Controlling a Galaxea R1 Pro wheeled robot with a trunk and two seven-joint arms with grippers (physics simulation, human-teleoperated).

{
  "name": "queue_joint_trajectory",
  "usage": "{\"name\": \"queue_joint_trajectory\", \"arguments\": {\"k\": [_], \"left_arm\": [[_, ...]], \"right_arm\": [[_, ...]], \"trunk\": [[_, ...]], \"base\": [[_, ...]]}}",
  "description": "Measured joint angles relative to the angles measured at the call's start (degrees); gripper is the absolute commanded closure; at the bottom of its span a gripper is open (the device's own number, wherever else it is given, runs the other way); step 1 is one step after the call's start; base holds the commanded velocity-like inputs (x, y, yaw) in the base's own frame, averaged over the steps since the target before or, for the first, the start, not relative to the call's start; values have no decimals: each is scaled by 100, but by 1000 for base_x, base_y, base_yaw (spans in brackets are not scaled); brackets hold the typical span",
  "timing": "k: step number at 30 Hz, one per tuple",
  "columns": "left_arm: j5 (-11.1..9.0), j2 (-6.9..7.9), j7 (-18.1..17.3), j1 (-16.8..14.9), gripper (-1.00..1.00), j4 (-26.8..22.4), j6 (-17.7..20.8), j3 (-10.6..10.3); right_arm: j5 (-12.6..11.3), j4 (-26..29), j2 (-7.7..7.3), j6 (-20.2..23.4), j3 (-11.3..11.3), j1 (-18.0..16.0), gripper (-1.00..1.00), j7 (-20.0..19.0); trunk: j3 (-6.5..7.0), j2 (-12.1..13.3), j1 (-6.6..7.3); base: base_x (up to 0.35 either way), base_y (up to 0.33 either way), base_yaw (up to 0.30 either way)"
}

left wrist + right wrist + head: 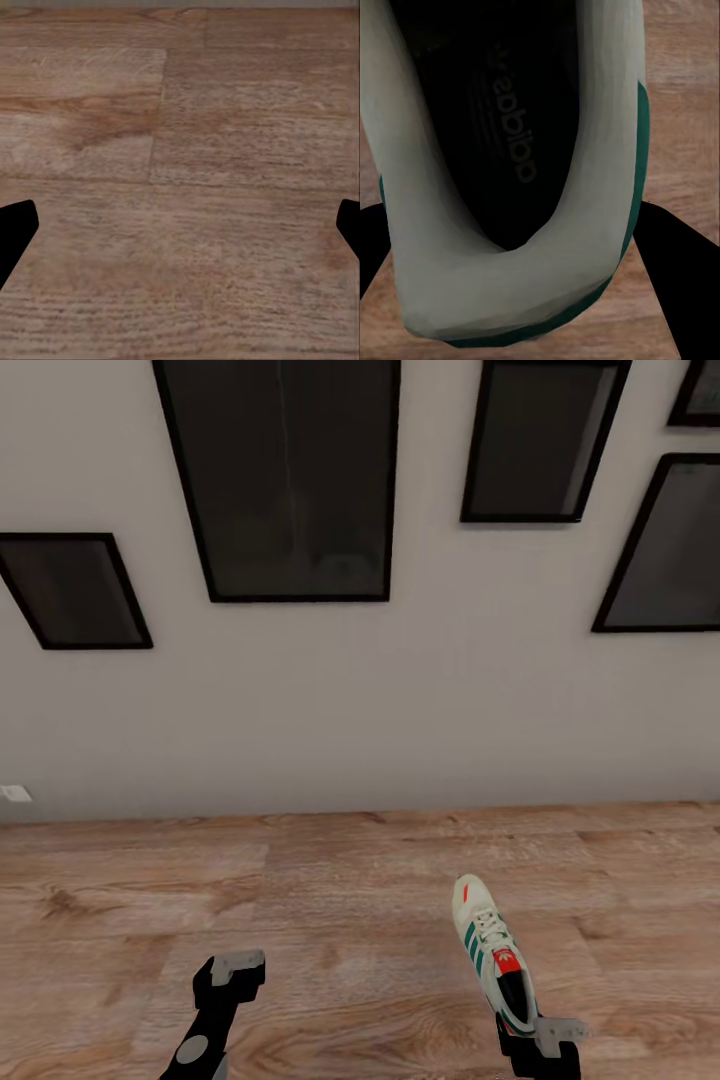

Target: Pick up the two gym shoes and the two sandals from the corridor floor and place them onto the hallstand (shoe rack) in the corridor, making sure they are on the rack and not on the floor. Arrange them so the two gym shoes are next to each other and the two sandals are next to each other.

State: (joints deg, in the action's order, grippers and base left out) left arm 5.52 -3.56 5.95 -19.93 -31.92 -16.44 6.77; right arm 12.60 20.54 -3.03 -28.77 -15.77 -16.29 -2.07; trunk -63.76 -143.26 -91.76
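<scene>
The right gripper (540,1040) clenched the heel of one gym shoe (492,950), carrying it toe-forward above the corridor floor (330,880) toward the rack, while the left gripper (228,972) hung released.

One gym shoe (492,953) is showing in the right gripper above the corridor floor (330,880), white with green stripes. Five dark framed pictures are hanging on the wall (400,700). One small white plate (15,793) is sitting low on that wall. Two end effectors are showing: left end effector (231,970), right end effector (545,1040).
</scene>
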Motion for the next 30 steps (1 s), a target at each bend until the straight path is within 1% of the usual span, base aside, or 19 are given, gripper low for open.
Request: {"name": "queue_joint_trajectory", "arguments": {"k": [30], "left_arm": [[-11,1,3,0,-100,0,0,6]], "right_arm": [[0,0,0,0,0,0,100,0]], "trunk": [[0,0,0]], "base": [[0,0,-286]]}}
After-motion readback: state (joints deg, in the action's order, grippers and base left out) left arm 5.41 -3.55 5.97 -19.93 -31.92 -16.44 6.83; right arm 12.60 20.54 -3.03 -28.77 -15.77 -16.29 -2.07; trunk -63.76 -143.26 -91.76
